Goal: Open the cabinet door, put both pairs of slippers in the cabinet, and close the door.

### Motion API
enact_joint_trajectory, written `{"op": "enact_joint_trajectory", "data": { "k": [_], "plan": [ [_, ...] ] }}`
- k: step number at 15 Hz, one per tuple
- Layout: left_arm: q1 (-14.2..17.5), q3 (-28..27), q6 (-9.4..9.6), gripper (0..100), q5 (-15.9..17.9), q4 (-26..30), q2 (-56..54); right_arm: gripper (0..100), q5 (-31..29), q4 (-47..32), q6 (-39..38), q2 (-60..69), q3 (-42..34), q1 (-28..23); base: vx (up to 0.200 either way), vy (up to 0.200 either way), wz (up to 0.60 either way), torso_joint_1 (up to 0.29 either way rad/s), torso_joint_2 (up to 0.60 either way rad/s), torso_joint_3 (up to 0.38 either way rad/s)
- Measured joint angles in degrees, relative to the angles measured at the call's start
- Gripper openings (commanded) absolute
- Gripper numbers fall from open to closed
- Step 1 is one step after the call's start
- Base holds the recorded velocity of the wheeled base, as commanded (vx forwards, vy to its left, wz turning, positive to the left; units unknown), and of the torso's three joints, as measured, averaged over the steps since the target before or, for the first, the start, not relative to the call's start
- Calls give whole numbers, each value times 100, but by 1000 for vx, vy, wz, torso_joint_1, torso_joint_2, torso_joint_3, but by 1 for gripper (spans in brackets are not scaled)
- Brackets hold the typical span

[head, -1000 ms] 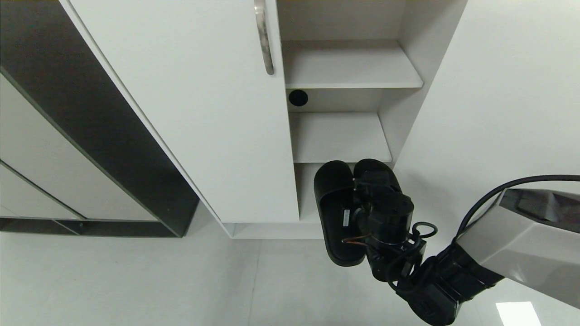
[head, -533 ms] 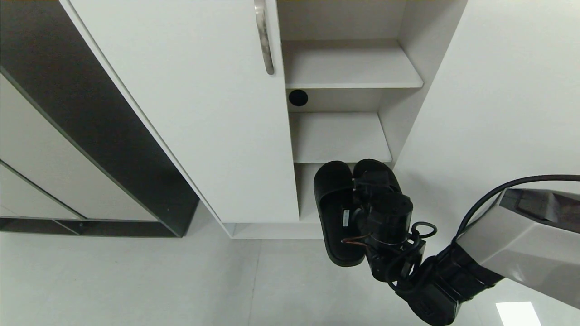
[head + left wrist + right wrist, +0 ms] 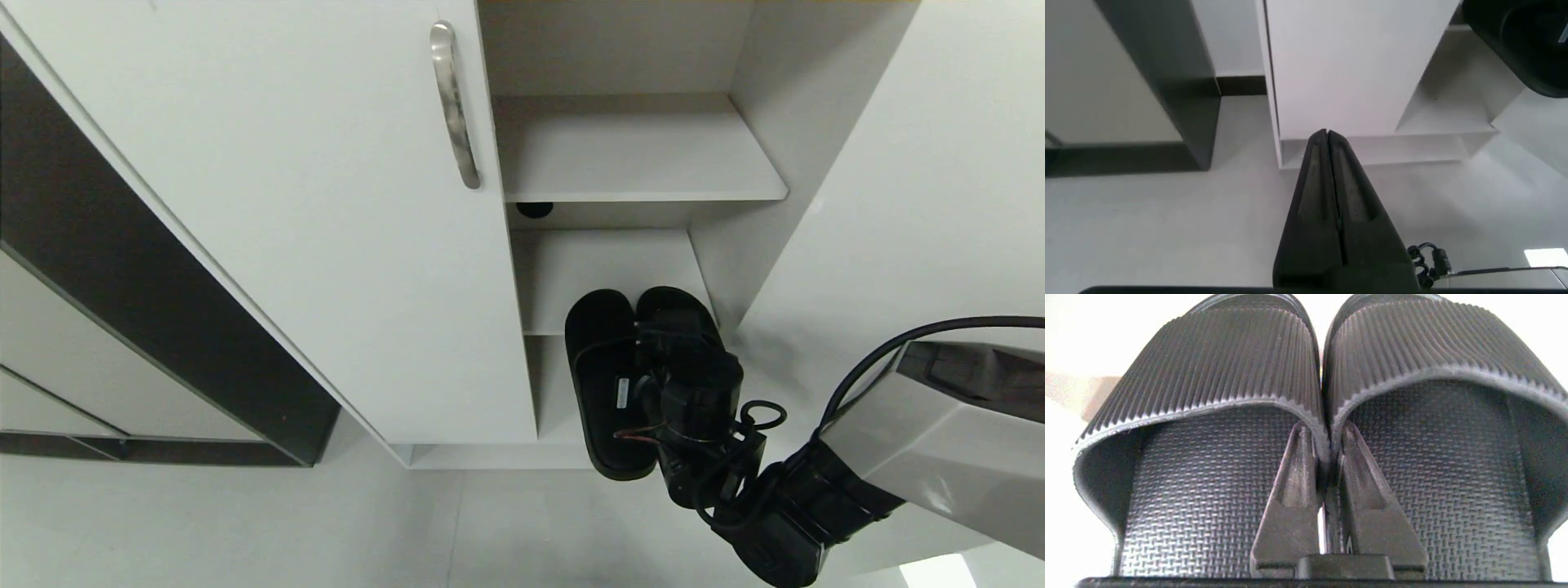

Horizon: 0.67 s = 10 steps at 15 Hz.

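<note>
Right fingers (image 3: 1290,502) clamped tight on black slippers (image 3: 606,371), pinching two inner strap edges together. Slippers side by side, toes toward cabinet (image 3: 731,261) opening, in front of low shelf (image 3: 555,392) and middle shelf (image 3: 604,278). Could not tell if toes crossed front edge. Open door (image 3: 939,163) close on right. Closed door (image 3: 326,204) with handle (image 3: 453,106) on left. Gap between doors wider than slippers. Left fingers (image 3: 1315,196) pressed together, held nothing, over floor (image 3: 1167,229) near cabinet base.

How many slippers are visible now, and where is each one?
2. The left slipper and right slipper hang side by side, inner edges pinched in the right hand, before the open cabinet. A second pair may be hidden.
</note>
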State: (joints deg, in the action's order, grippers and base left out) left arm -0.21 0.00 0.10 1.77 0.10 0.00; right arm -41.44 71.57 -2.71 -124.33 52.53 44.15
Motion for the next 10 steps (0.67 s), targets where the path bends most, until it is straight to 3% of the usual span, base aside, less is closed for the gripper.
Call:
{"op": "enact_joint_trajectory", "data": {
  "k": [6, 10],
  "plan": [
    [2, 0, -10, 0, -11, -5, 0, 0, 2, -101, -2, -74, 67, -52, 0, 0, 0, 0, 0, 0],
    [2, 0, -10, 0, -11, -7, 0, 0, 30, -635, -13, -307, 847, -262, 0, 0, 0, 0, 0, 0]
  ]
}}
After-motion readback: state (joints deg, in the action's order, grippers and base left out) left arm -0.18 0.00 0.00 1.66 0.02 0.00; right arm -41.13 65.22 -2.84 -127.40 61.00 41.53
